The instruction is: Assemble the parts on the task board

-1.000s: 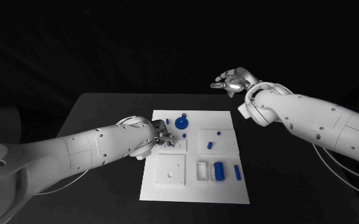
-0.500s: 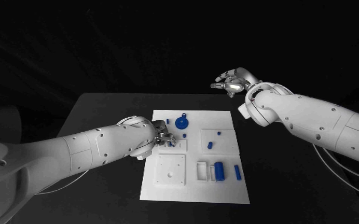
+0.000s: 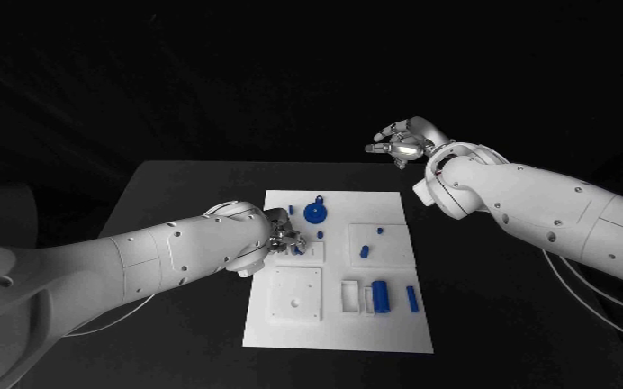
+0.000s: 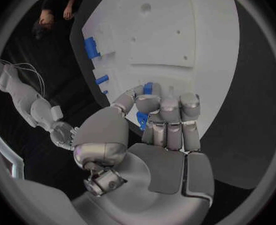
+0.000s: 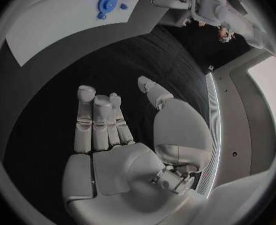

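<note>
While curled over the left side of the white board (image 3: 340, 272), the left robot hand (image 3: 284, 241) grips a small blue part (image 4: 147, 89) between thumb and fingers, just above the board surface. Near it sits a blue gear (image 3: 316, 215); further out lie a short blue peg (image 3: 365, 251), a blue block (image 3: 381, 297) and a blue bar (image 3: 411, 298). Right robot hand (image 3: 405, 145) hangs raised beyond the worktop (image 3: 182, 191), fingers spread, grasping nothing.
</note>
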Motion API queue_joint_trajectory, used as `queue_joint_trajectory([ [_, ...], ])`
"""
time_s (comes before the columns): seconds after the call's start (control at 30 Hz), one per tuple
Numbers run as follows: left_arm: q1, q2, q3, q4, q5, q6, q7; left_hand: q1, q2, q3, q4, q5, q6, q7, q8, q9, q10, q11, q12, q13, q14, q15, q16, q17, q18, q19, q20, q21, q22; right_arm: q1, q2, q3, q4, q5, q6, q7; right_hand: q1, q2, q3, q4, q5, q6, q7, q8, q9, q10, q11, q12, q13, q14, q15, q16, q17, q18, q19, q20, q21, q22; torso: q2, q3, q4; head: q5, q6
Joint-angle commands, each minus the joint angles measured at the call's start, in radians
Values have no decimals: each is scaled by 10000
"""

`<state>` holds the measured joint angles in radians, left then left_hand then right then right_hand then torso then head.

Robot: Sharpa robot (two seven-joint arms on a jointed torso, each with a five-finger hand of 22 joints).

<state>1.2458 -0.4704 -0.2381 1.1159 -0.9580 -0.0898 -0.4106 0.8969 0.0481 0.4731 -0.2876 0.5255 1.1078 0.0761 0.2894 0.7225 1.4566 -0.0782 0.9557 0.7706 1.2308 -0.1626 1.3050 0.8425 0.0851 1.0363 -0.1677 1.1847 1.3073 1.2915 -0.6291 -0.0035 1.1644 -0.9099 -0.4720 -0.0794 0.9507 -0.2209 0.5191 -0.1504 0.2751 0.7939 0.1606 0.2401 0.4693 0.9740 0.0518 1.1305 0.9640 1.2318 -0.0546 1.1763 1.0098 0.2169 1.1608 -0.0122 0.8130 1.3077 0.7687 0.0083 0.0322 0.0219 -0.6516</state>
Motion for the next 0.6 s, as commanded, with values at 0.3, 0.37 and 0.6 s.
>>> queue_joint_trajectory([
  [0.3, 4, 0, 1, -1, 61, 242, 24, 140, 164, 90, -44, 64, 789, -723, 45, 15, -409, -309, 45, -18, 344, -484, 57, -15, 244, -76, -999, 52, 166, -13, 18, 5, -17, -13, 137, 44, -33, 95, -78, 8, 57, 7, 54, 37, -10, 74, -1, 66, -22, 2, -46, -8, -12, 449, 14, -65, -38, 147, 1, -8, 5, 1, -41],
  [0.37, 5, 3, 1, -6, 61, 284, 15, 140, 163, 90, -45, 64, 788, -723, 44, 15, -410, -309, 46, -19, 343, -484, 58, -15, 244, -77, -999, 52, 166, -17, 20, 5, -18, -13, 139, 43, -35, 95, -79, 8, 57, 6, 54, 37, -10, 73, -1, 68, -24, 1, -46, -8, -13, 449, 14, -64, -38, 147, 3, -7, 6, -1, -31],
  [0.6, 5, 2, 1, -23, 54, 443, -18, 147, 139, 95, -52, 73, 792, -724, 45, 20, -411, -309, 55, -25, 338, -483, 61, -18, 247, -85, -999, 56, 166, -19, 20, 5, -20, -13, 146, 42, -36, 96, -80, 8, 58, 6, 55, 37, -11, 71, -1, 71, -31, 0, -45, -7, -14, 449, 15, -65, -40, 147, -1, -6, 6, 0, -54],
])
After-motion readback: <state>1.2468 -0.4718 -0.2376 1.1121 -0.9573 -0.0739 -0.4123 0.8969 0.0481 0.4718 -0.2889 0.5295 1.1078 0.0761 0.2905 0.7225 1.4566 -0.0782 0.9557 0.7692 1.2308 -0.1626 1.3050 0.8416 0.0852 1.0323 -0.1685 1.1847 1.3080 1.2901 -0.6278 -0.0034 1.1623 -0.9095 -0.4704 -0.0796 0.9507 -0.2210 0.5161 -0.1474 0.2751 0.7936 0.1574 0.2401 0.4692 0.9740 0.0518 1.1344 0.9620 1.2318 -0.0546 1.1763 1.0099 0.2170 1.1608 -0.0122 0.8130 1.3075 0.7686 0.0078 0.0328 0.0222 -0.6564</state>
